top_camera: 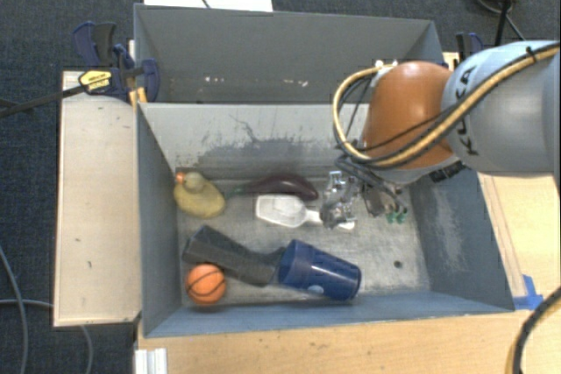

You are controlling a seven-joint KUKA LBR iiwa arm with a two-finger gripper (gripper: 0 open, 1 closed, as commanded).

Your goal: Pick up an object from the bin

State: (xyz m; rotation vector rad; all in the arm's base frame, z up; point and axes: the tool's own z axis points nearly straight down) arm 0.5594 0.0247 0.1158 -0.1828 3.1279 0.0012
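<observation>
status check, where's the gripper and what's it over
Gripper low in bin, right of centre. At right end of white scoop. Purple eggplant just behind it, blue cup on its side in front.

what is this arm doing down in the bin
The robot arm reaches in from the right, with its pincer low in the grey metal bin, just right of a white scoop-like piece near the middle. Whether it has hold of anything cannot be told. A dark purple eggplant-shaped thing lies just behind the white piece and a yellow duck at the left. A blue cup, a dark grey roll and an orange ball lie along the front.
</observation>
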